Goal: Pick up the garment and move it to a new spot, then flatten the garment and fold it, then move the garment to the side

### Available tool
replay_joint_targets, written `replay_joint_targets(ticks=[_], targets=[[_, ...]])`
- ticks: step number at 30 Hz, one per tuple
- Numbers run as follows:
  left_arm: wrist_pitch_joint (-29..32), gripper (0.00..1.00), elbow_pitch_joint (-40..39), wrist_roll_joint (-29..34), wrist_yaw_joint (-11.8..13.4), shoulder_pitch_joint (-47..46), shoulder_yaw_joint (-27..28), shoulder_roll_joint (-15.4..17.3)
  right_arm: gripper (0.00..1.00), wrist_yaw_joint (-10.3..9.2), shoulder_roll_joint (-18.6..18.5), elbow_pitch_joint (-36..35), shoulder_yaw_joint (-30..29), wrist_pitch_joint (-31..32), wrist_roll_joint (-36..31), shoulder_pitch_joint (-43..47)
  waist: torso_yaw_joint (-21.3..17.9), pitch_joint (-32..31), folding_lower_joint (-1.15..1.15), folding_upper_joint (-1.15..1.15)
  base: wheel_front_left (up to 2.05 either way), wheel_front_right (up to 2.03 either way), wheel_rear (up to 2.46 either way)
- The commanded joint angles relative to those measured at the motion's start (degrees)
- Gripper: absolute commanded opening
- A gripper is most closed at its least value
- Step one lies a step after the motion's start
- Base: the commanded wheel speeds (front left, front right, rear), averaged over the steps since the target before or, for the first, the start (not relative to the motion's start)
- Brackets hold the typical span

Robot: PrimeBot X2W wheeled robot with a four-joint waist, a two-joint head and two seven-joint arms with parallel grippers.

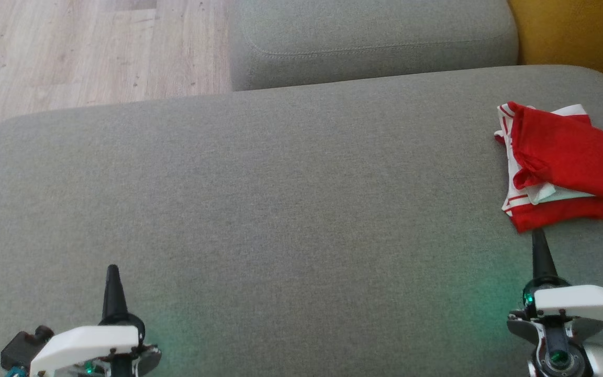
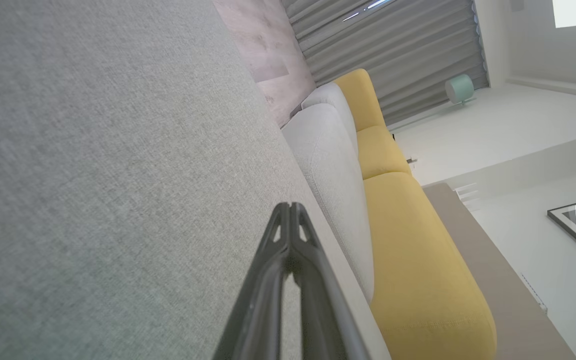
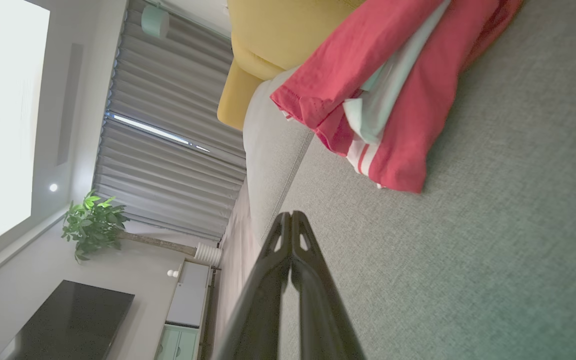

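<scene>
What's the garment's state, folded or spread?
Folded, roughly: garment lies as a compact stack of red and white layers on the cushion.

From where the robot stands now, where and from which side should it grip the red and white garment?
Likely the near corner of the garment, where layered red edges lie on the cushion. Come from the robot's side with the right tool, now shut, whose tip points there.
</scene>
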Motion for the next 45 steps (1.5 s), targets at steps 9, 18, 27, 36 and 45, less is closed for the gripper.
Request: replay_joint_targets(ticks=[9, 18, 27, 36, 45], targets=[[1.7, 0.0, -2.1, -5.5, 0.1, -3.7, 3.0, 0.8, 0.0, 0.17, -0.5, -2.8, -0.3, 1.7, 6.2, -2.8, 0.2, -0.1, 0.0, 0.0, 0.0, 0.0, 0.0], [3.3, 0.0, -2.2, -10.4, 0.1, -4.1, 4.0, 0.8, 0.0, 0.18, -0.5, -3.5, -1.0, 3.2, 11.5, -2.8, 0.4, -0.1, 0.0, 0.0, 0.0, 0.0, 0.0], [4.6, 0.0, -2.3, -14.7, 0.1, -4.4, 5.0, 0.8, 0.0, 0.2, -0.5, -4.1, -1.7, 4.5, 16.2, -2.8, 0.6, -0.2, 0.0, 0.0, 0.0, 0.0, 0.0], [6.2, 0.0, -2.5, -19.6, 0.1, -4.8, 6.0, 0.7, 0.0, 0.21, -0.5, -4.8, -2.5, 6.0, 21.5, -2.9, 0.9, -0.2, 0.0, 0.0, 0.0, 0.0, 0.0], [7.3, 0.0, -2.6, -22.9, 0.1, -5.1, 6.8, 0.7, 0.0, 0.22, -0.4, -5.2, -3.0, 7.1, 25.1, -2.9, 1.0, -0.3, 0.0, 0.0, 0.0, 0.0, 0.0]])
